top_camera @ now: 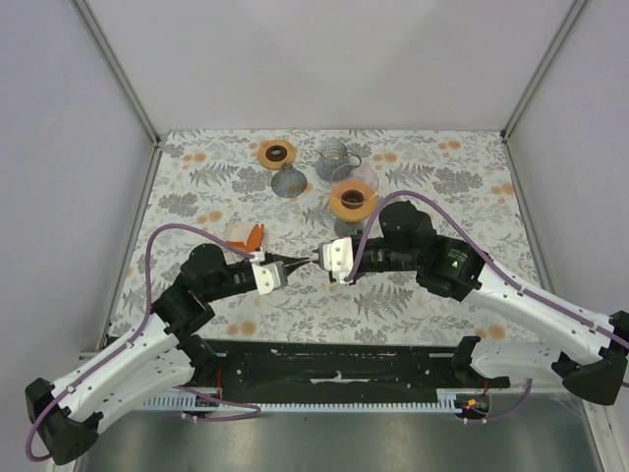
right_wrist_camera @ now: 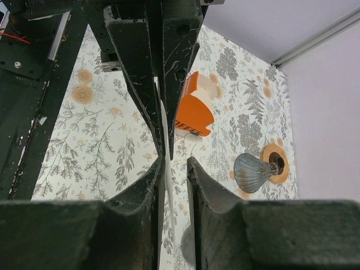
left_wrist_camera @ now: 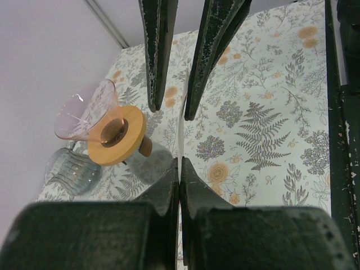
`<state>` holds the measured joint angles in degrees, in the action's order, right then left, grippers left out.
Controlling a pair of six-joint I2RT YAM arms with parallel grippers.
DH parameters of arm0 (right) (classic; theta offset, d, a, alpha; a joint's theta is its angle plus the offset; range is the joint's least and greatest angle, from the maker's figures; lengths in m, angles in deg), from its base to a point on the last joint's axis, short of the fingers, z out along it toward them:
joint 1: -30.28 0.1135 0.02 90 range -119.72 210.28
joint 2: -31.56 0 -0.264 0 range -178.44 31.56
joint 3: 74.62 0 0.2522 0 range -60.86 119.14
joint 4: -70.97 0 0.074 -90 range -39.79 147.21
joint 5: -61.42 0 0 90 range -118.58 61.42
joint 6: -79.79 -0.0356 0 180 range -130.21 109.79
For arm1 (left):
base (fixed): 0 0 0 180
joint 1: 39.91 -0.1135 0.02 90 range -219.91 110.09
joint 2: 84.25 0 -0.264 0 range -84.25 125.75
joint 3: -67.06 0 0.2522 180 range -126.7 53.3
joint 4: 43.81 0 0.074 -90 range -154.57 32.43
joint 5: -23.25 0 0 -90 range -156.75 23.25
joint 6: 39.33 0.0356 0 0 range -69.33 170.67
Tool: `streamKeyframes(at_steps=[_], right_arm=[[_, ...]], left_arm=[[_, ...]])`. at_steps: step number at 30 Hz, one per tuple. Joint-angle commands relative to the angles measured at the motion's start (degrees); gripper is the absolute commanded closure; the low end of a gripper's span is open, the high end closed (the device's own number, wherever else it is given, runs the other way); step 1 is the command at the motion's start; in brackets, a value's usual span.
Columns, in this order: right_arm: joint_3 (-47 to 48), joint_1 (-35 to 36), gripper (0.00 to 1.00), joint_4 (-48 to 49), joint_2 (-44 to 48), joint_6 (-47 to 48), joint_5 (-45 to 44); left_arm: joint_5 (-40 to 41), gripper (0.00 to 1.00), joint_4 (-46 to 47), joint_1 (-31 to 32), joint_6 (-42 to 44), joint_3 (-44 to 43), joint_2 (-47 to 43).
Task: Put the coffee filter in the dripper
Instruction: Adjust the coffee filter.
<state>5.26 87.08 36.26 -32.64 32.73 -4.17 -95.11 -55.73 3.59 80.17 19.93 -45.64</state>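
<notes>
Nearest the bases, we see the two arms bent inward so that their tips meet nose to nose above the middle of the floral desk (top_camera: 295, 315). The left end effector (top_camera: 301, 263) has its fingers pressed together on the coffee filter (left_wrist_camera: 181, 135). In the left wrist view the filter shows only as a thin white edge running straight out from between those fingers. The right end effector (top_camera: 315, 258) faces it from the other side with its fingers a little spread, one on each face of the same sheet. A narrow gap with desk pattern shows between them. The paper lies close against one of those fingers, and in this edge-on view we cannot tell for sure whether it touches. So the filter is held up off the desk between the two tips, pinched by the left one.

Just behind the left end effector an orange-and-white paper packet (top_camera: 246, 236) lies on the desk. Behind the meeting point and to the right, near the right wrist but apart from it, stands the dripper (top_camera: 352, 201), an orange collar with a dark centre and a clear cone above it. The filter is in front of it and apart from it.

Farther back, toward the rear wall, we see a dark grey ribbed cone (top_camera: 288, 181) and a clear glass jug (top_camera: 334, 159). A second orange ring (top_camera: 277, 152) lies just beside the ribbed cone.
</notes>
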Motion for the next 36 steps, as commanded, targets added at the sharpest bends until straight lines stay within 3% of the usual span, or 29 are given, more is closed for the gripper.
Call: streamKeyframes(at_steps=[1,5,9,12,16,19,21,24,30,36], right_arm=[[0.7,0.3,0.69,2.1,0.7,-0.5,-0.7],[1.5,0.2,0.54,2.1,3.8,-5.0,0.1],[3.3,-2.1,0.37,1.7,6.3,-18.2,-1.0],[3.7,-8.7,0.3,1.4,5.8,-30.6,3.4],[1.9,-18.5,0.31,6.6,4.9,-53.9,10.9],[-1.0,-19.6,0.3,14.5,3.9,-66.3,14.3],[-1.5,-19.5,0.17,17.9,2.7,-69.6,16.5],[-3.4,-19.6,0.19,19.2,2.6,-71.5,15.8],[-7.0,-19.4,0.45,26.1,1.0,-75.5,19.2],[-5.4,-16.9,0.44,28.1,-1.5,-74.3,23.4]], left_arm=[[1.5,0.98,1.8,0.4,2.4,-0.9,0.1],[9.3,0.98,3.9,0.9,7.9,-0.9,0.1],[21.9,0.98,9.7,3.2,19.4,-1.3,1.2],[28.1,0.98,18.6,4.6,29.6,0.3,2.0],[27.2,0.98,33.3,5.7,43.5,6.7,2.3],[22.4,0.98,45.2,5.9,52.5,13.0,3.1],[19.3,0.98,48.9,5.8,54.7,15.3,2.8],[17.2,0.98,49.6,5.8,57.9,16.7,1.4],[13.1,0.98,49.8,4.9,68.6,16.9,-1.0],[11.3,0.98,49.0,4.0,71.5,17.5,-2.9]])
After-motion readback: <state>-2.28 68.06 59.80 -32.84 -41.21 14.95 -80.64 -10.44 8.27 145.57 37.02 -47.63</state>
